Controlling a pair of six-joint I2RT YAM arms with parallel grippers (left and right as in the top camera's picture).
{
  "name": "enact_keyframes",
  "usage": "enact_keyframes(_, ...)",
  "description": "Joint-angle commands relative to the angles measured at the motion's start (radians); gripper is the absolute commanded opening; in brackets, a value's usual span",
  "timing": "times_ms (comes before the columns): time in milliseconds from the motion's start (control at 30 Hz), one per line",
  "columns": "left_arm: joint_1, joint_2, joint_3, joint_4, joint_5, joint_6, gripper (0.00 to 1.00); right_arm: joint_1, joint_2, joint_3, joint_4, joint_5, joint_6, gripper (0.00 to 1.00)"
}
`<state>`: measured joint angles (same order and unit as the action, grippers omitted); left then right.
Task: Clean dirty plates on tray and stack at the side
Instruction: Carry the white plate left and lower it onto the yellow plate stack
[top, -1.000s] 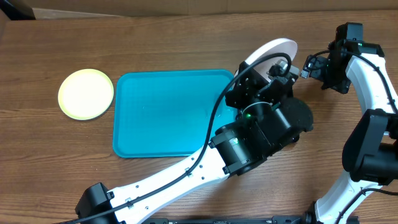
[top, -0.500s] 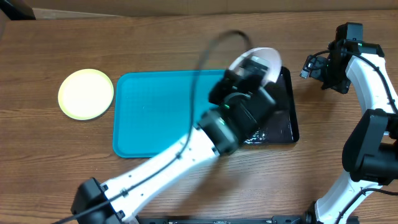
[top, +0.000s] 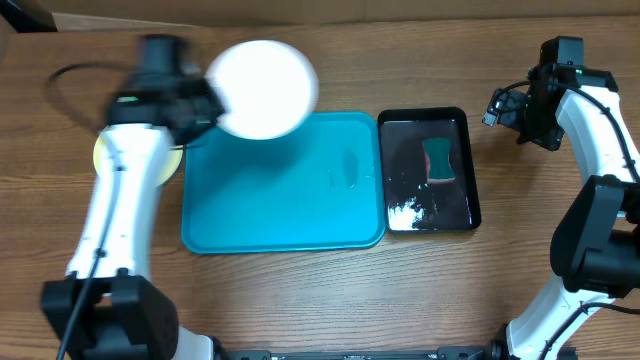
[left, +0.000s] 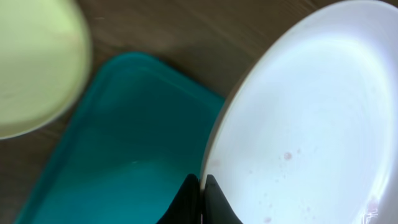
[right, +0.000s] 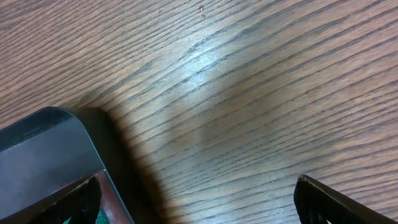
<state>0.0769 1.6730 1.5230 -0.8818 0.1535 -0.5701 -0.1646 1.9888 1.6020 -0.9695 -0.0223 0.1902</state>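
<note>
L gripper (left: 202, 194), clamped on round white plastic plate (top: 262, 88), swung it across turquoise rectangular plastic tray (top: 260, 215) to its far-left corner, by round yellow-green plastic plate (left: 31, 62): stack next. R gripper (right: 199, 205) gaping, tray's right.

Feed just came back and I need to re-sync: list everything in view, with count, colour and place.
white plate: 1, white with faint reddish specks, held over the tray's far edge
yellow-green plate: 1, on the table left of the tray, partly hidden
tray: 1, turquoise, table centre, no plate on it
black tray: 1, glossy black, right beside the turquoise one
sponge: 1, green, in the black tray
foam: 1 patch, white, in the black tray
table: 1, brown wood
left pincer: shut on the white plate's rim
right pincer: open, over bare table
</note>
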Motion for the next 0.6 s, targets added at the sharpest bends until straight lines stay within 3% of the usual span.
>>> enact_keyframes(0, 0.181, -0.009, 0.016, -0.06, 0.118, -0.026, 0.04, -0.003, -0.029, 0.015, 0.003, -0.006, 0.003, 1.0)
enact_keyframes(267, 0.47, -0.009, -0.023, -0.093, -0.109, -0.013, 0.04, -0.003, -0.029, 0.015, 0.003, -0.006, 0.003, 1.0)
enact_keyframes(567, 0.496, -0.009, -0.185, 0.143, -0.149, -0.013, 0.04, -0.003, -0.029, 0.015, 0.003, -0.006, 0.003, 1.0)
